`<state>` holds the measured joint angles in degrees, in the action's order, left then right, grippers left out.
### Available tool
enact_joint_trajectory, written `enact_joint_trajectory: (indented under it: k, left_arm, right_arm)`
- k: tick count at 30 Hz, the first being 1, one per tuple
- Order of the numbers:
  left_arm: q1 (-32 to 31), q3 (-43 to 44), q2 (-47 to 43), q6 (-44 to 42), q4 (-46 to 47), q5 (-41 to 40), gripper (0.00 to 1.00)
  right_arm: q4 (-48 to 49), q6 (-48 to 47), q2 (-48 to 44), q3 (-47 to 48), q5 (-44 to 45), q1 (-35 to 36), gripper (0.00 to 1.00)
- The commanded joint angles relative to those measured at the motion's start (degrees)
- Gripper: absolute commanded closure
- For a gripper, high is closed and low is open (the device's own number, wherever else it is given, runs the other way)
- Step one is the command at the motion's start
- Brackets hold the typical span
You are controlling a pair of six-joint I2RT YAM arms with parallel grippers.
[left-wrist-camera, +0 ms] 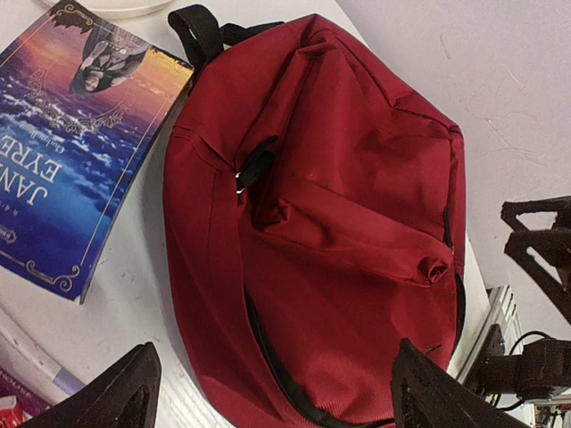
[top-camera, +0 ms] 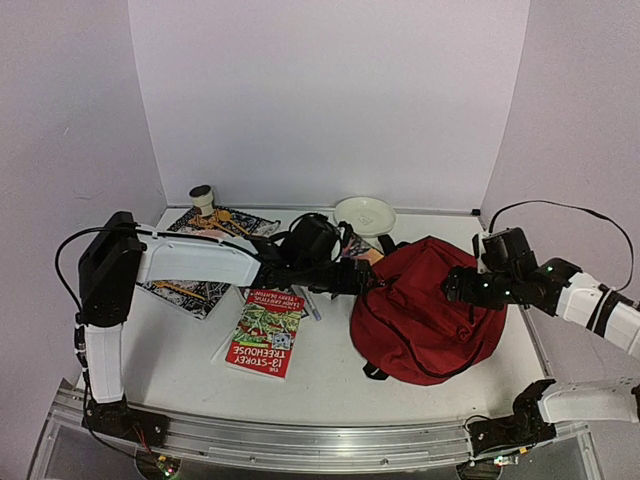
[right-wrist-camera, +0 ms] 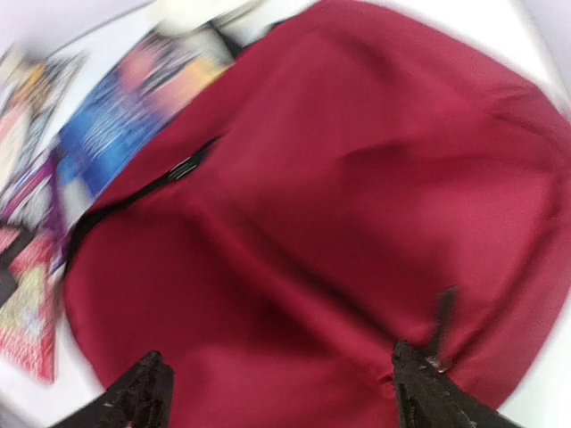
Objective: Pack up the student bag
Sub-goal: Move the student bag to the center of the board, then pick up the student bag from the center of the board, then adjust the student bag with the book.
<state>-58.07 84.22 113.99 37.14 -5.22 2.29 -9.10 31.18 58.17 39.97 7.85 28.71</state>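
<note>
The student bag [top-camera: 425, 305] is a dark-red backpack lying on the table right of centre, with black zippers and straps. It fills the left wrist view [left-wrist-camera: 330, 232] and the right wrist view [right-wrist-camera: 339, 223]. My left gripper [top-camera: 362, 277] is at the bag's left edge, open, its fingertips [left-wrist-camera: 125, 392] wide apart just above the fabric and a black zipper [left-wrist-camera: 277, 366]. My right gripper [top-camera: 458, 288] is at the bag's right side, open, fingers spread over the cloth near a black zipper pull [right-wrist-camera: 439, 325]. The right wrist view is blurred.
A "13-Storey Treehouse" book [top-camera: 265, 333] lies left of the bag. A blue "Jane Eyre" book [left-wrist-camera: 62, 152] lies by the bag's top. A white bowl [top-camera: 364, 214], a small cup [top-camera: 203, 196], other books [top-camera: 210, 225] and a pen [top-camera: 311, 303] lie behind and left.
</note>
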Motion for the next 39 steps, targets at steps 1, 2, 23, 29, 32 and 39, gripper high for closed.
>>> enact_joint_trajectory:
  k: [1,2,23,29,32,39]
  left_arm:
    - [2.23,7.51,4.58,-3.99,-3.77,2.27,0.1]
    - [2.58,8.89,5.67,-4.44,-4.52,2.72,0.1]
    - [2.71,15.25,15.24,-5.59,-7.13,18.49,0.46]
    - [2.01,15.31,13.09,-7.06,-7.08,19.89,0.87]
    - [1.78,14.35,10.66,-8.14,-7.05,19.15,1.0]
    - [-0.3,11.04,3.15,-9.78,-5.77,15.02,1.0]
  right_arm:
    - [-1.8,1.75,-0.52,-0.68,7.65,-5.08,0.08]
    - [-1.77,1.97,-0.32,-0.81,8.26,-6.34,0.07]
    - [15.33,1.01,26.57,-1.69,-3.97,-20.53,0.19]
    - [15.59,-0.02,24.2,-1.87,-4.52,-20.53,0.77]
    - [13.15,-1.7,18.72,-1.12,-4.04,-20.53,1.0]
    - [9.35,-8.77,8.01,4.21,-8.23,-20.55,1.0]
